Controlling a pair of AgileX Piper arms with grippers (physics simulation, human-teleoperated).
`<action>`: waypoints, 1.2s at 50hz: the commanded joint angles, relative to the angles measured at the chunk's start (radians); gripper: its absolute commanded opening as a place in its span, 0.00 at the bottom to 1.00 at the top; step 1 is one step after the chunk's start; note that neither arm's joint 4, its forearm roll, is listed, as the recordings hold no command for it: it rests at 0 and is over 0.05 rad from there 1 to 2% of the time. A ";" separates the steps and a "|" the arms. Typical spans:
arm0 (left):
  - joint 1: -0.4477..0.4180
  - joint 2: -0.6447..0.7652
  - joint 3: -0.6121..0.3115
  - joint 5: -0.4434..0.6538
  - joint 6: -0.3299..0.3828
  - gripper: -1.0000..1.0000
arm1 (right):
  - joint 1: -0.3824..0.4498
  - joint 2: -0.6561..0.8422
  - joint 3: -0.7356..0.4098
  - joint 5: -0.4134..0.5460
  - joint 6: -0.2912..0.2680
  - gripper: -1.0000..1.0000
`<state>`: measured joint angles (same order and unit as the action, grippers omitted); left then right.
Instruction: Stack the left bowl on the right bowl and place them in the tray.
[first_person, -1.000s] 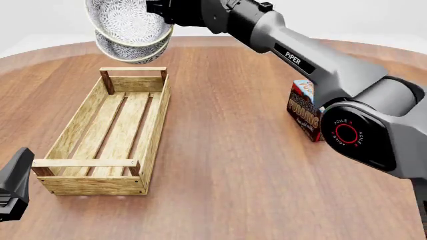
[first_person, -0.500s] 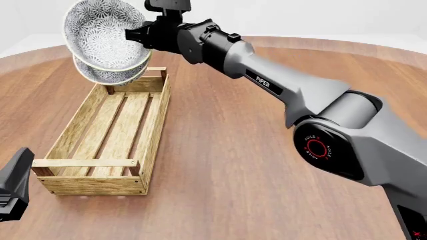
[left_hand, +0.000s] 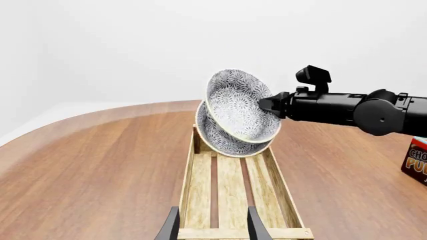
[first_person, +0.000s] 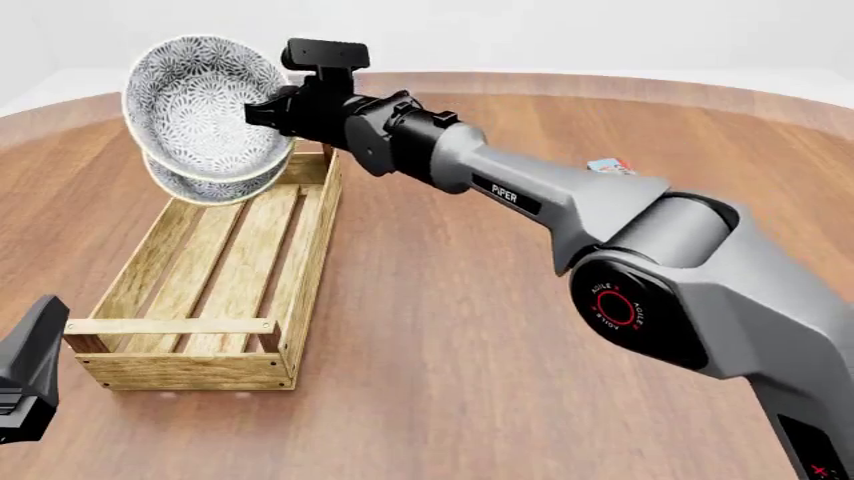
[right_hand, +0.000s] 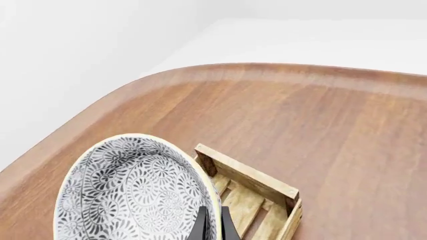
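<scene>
Our right tool (first_person: 278, 108) pinches the rim of two stacked bowls (first_person: 203, 110), stiff and probably breakable, tilted above the tray's (first_person: 200, 270) far end; our left tool (left_hand: 212, 227) stands spread.

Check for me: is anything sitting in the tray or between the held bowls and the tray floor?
Nothing visible. The stacked bowls, held by the right gripper, hang tilted over the far end of the tray, whose slatted floor shows bare. The pudding box stands well off to the right.
</scene>
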<state>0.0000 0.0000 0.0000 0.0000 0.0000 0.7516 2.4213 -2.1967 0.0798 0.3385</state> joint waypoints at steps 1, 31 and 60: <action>0.000 0.000 0.000 0.000 0.000 1.00 | 0.008 -0.009 0.055 -0.075 0.012 0.00; 0.000 0.000 0.000 0.000 0.000 1.00 | 0.029 -0.017 0.156 -0.145 0.030 0.00; 0.000 0.000 0.000 0.000 0.000 1.00 | 0.041 -0.006 0.249 -0.211 0.070 0.00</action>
<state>0.0000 0.0000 0.0000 0.0000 0.0000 0.7866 2.4199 -1.9616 -0.1099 0.3861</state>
